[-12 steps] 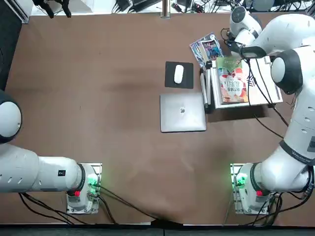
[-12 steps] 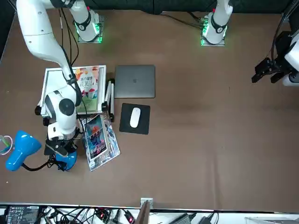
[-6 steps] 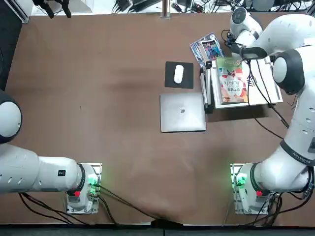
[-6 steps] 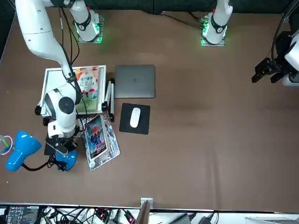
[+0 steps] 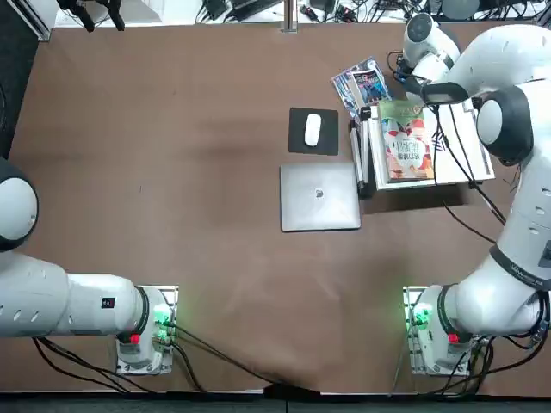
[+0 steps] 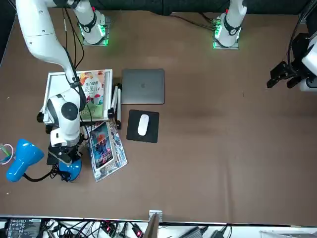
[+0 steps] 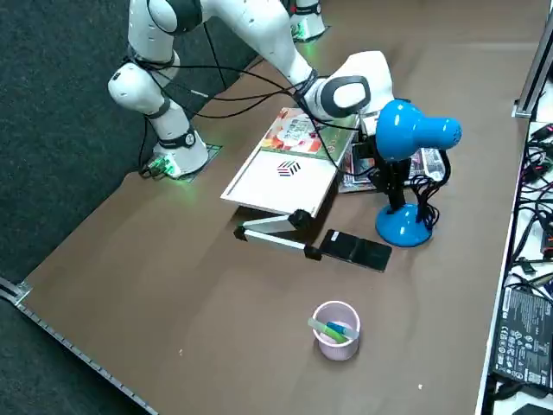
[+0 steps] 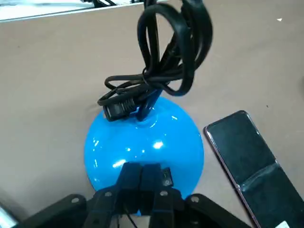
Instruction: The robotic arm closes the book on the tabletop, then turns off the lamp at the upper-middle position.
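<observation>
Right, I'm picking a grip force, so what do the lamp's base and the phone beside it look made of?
The lamp's base looks like smooth glossy plastic or painted metal; sharp highlights sit on its blue surface. The phone seems glass-faced with a thin metallic rim, judging by its dark sheen and pinkish edge.

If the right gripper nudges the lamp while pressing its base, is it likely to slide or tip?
The lamp may slide before tipping, as its round base looks broad and flat. Its head hangs off to one side, so a high push could tip it. The right gripper is over the base, which seems safer.
</observation>
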Robot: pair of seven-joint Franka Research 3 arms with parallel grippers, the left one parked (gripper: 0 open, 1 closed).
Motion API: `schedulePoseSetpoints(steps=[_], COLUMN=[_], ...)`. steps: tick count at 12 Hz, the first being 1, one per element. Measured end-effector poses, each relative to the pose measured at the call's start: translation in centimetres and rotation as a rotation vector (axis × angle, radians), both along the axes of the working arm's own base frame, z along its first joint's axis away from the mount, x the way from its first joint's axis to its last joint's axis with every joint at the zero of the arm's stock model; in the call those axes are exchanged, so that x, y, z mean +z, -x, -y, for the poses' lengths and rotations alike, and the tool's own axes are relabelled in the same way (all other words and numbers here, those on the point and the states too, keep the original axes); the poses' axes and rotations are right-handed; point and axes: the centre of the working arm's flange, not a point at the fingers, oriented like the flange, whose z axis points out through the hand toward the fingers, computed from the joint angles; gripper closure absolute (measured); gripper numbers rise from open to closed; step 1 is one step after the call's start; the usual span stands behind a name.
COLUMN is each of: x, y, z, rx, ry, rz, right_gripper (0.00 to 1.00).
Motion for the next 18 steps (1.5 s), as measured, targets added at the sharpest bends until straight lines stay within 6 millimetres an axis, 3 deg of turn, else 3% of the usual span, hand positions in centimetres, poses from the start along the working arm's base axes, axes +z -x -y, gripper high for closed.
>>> schedulePoseSetpoints(steps=[18], x=[0.14], y=[-0.15], z=[0.91], rx=[0.006], ry=[-0.02], rz=[0.021], right_gripper=[0.99])
